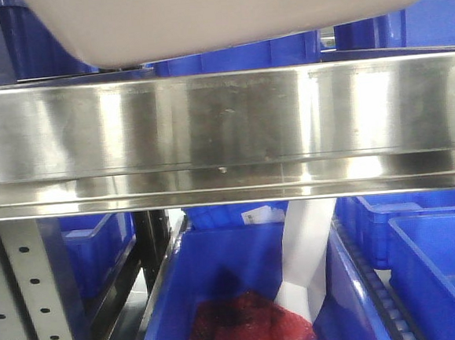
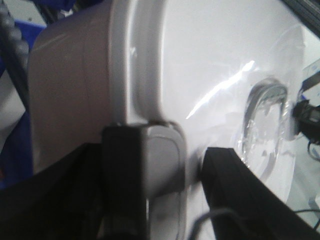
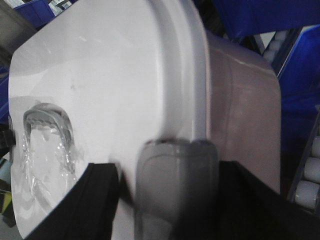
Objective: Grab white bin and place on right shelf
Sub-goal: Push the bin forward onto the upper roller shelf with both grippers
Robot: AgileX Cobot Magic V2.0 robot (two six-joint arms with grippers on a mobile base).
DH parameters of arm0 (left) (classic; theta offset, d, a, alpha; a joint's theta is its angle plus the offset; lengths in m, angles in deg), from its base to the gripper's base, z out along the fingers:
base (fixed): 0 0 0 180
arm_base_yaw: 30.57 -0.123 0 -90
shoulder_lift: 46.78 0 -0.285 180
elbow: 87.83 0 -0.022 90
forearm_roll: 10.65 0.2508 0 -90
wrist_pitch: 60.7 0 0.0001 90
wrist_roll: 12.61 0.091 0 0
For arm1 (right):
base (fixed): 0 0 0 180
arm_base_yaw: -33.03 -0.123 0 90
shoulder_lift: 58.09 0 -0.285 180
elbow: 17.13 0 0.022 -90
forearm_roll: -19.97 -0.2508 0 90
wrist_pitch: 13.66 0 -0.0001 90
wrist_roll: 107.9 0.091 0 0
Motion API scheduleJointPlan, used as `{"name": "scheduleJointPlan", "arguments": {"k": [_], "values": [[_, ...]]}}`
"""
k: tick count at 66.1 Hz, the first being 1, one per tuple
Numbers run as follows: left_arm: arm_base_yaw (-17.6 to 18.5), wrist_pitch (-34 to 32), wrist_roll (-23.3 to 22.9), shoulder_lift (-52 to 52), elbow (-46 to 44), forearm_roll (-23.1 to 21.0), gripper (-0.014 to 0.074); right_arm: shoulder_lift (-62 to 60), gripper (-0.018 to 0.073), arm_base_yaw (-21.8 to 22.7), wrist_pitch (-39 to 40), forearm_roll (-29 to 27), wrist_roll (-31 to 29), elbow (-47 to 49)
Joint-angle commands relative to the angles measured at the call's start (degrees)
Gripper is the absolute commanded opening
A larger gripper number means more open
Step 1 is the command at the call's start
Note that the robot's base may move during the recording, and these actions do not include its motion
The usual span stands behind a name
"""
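The white bin hangs at the top of the front view, its off-white underside just above the broad steel front lip of the right shelf. In the left wrist view my left gripper is closed around the grey latch on the bin's end, with the glossy lid to the right. In the right wrist view my right gripper is closed around the other end's grey latch, beside the lid. Neither gripper shows in the front view.
Under the shelf a blue bin holds a red mesh bag and a white strip. More blue bins stand at right and behind. A grey perforated upright stands at left. Conveyor rollers show at right.
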Motion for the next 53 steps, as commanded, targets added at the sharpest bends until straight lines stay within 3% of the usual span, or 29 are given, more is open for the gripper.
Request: {"name": "scheduleJointPlan", "arguments": {"k": [1,36,48,53], "values": [[1.22,3.12,2.25,0.03,-2.0,-12.48,0.0274,1.57,0.0438,-0.61,-2.92,-9.7,-0.78,2.24],[1.22,-1.13,2.25,-7.75,-2.0,-11.69,0.0281,7.86,0.0448,-0.61,-2.74,-9.65,-0.78,2.24],[1.22,-1.13,2.25,-7.79,-2.0,-8.47,0.0436,8.3,0.0617,-0.61,-1.18,-6.39,-0.78,2.24],[1.22,-2.34,2.25,-7.79,-2.0,-7.08,0.0525,8.3,0.0611,-0.56,-0.38,-2.65,-0.78,2.24]]}}
